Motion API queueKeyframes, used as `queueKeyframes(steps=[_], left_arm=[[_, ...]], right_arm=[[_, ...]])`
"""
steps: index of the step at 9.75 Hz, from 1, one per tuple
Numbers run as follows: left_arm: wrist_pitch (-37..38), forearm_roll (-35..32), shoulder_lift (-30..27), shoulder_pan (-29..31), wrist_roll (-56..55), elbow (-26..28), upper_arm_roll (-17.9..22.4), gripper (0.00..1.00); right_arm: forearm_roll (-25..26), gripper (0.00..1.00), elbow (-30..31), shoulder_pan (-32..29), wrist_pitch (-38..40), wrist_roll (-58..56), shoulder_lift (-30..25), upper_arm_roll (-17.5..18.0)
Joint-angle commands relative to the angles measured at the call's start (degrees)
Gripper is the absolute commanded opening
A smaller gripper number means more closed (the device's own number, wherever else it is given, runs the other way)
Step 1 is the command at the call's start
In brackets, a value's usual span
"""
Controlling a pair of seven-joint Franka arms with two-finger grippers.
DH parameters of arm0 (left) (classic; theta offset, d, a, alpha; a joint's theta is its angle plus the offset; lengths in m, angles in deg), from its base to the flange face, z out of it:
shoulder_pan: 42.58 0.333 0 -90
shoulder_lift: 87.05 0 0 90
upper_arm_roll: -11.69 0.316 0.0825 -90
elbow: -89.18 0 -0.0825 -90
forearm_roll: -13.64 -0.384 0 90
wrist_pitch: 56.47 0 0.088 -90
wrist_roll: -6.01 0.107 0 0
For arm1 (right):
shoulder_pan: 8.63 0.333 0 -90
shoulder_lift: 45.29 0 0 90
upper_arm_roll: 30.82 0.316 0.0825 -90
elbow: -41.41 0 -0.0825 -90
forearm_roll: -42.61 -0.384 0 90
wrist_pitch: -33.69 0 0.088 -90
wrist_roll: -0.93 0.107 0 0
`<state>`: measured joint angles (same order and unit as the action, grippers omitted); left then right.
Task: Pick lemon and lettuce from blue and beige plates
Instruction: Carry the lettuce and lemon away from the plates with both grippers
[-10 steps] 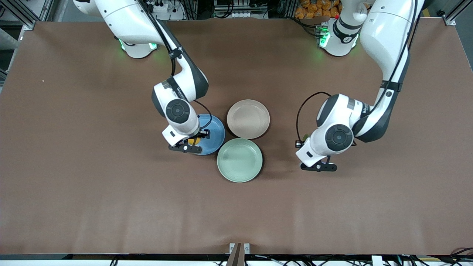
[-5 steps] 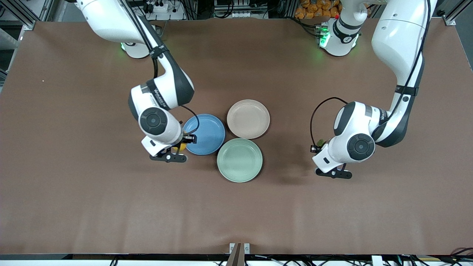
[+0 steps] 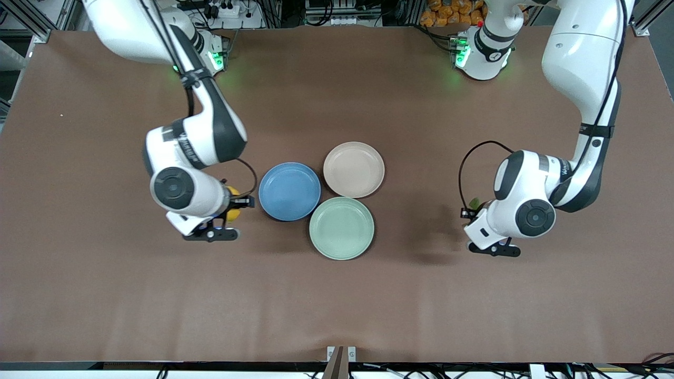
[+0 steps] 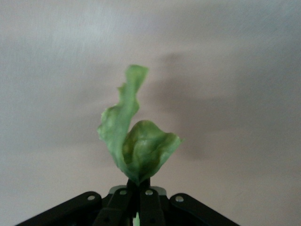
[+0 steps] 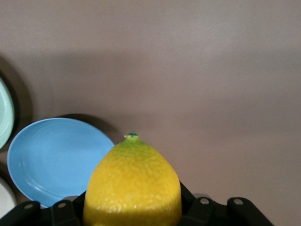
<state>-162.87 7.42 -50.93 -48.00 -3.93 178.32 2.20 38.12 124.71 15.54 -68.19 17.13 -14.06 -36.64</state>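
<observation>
yellow fruit and green leaf both held clear of the plates

yellow lemon (image 5: 132,186) sits clamped between the fingers of the right gripper (image 3: 227,209), over bare brown table (image 3: 337,305) just beside the blue plate (image 3: 289,191), toward the right arm's end. in the right wrist view its long axis runs straight out from the gripper, and the small green-tipped nub at its free end points away from the fingers. only a sliver of the fruit (image 3: 231,206) shows in the front view, under the wrist housing.

the lettuce (image 4: 134,141) is pinched at its base by the left gripper (image 3: 475,208), whose fingers are drawn nearly together on the thin leaf. the leaf stands up lengthwise away from the fingertips, its narrow curled tip farthest from the gripper. the left gripper hangs over bare table toward the left arm's end, well apart from the plates. in the front view only a small green scrap (image 3: 474,202) is visible at the wrist.

the blue plate and the beige plate (image 3: 354,169) lie side by side, rims close; neither carries anything. a pale green plate (image 3: 342,228) lies nearer the front camera, just beside both.
</observation>
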Motion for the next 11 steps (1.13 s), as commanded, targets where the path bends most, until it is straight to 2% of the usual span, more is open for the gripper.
queueKeyframes(steps=[1, 2, 4, 7, 10, 11], left_arm=[[2.85, -1.34, -0.52, 1.47, 0.71, -0.02, -0.26, 0.00], [2.86, -1.43, -0.52, 1.56, 1.15, -0.02, -0.26, 0.99], [2.86, -1.34, -1.83, 1.30, -1.12, -0.54, -0.35, 1.00], [5.92, -1.25, -5.87, 3.49, -0.34, 0.33, -0.35, 1.00], [5.59, -0.29, -13.41, 4.02, -0.34, 6.63, 0.87, 1.00], [4.45, 0.32, -16.23, 3.76, -0.34, 9.62, 1.66, 1.00]], right_arm=[[-0.70, 0.27, 0.98, -3.15, 2.89, -5.19, -3.09, 0.63], [-0.70, 0.27, 3.15, -4.82, 2.65, -9.30, -4.93, 0.63], [-0.43, 0.27, 7.03, -7.99, 2.47, -15.56, -8.10, 0.55], [0.01, 0.27, 9.32, -11.07, 1.95, -20.23, -9.43, 0.46], [1.14, 0.27, 16.51, -14.58, -2.96, -27.09, -13.02, 0.46], [2.80, 0.27, 17.06, -15.29, -3.15, -27.19, -13.21, 0.46]])
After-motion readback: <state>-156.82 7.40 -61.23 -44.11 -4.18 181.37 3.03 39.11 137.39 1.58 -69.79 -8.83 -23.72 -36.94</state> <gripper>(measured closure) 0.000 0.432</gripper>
